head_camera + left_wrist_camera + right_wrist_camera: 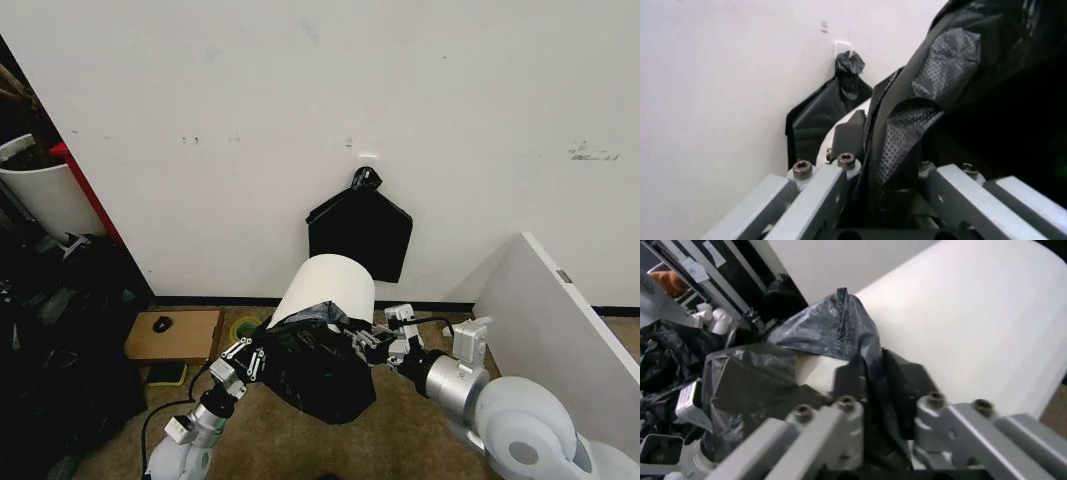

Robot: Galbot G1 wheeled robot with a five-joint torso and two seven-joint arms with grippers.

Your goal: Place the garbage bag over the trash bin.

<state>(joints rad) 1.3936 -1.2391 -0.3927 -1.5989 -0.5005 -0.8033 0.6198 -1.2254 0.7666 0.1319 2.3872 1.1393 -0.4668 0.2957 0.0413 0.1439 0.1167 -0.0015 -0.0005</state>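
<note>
Two pincers hold the garbage bag point(312, 365) at the near end of the trash bin point(325, 287), one on each side. The bin stands on the floor close to the white wall point(250, 90), and the head view looks down along its side, the near end hidden under the bag.

Progress: the job appears partly done. Black film covers only the near end of the bin; the greater part of the white wall of the bin is bare. The rest of the bag hangs below in a loose bunch. Drawing the film farther along the bin is judged to be the remaining work.

Left pincer point(243, 362): pressed together on a fold of the bag, as the left wrist view shows film running down between its fingers point(830, 197).

Right pincer point(383, 340): pinching the bag edge against the bin side; the right wrist view shows film bunched between its fingers point(840, 427).

Materials:
- Bag: thin, glossy, crinkled plastic with a fine embossed dot pattern; it folds into sharp peaks.
- Bin: smooth, matt white plastic, round, slightly tapered.

A flat black bundle point(360, 232), knotted at its top, hangs on the wall behind the bin and is untouched.
</note>
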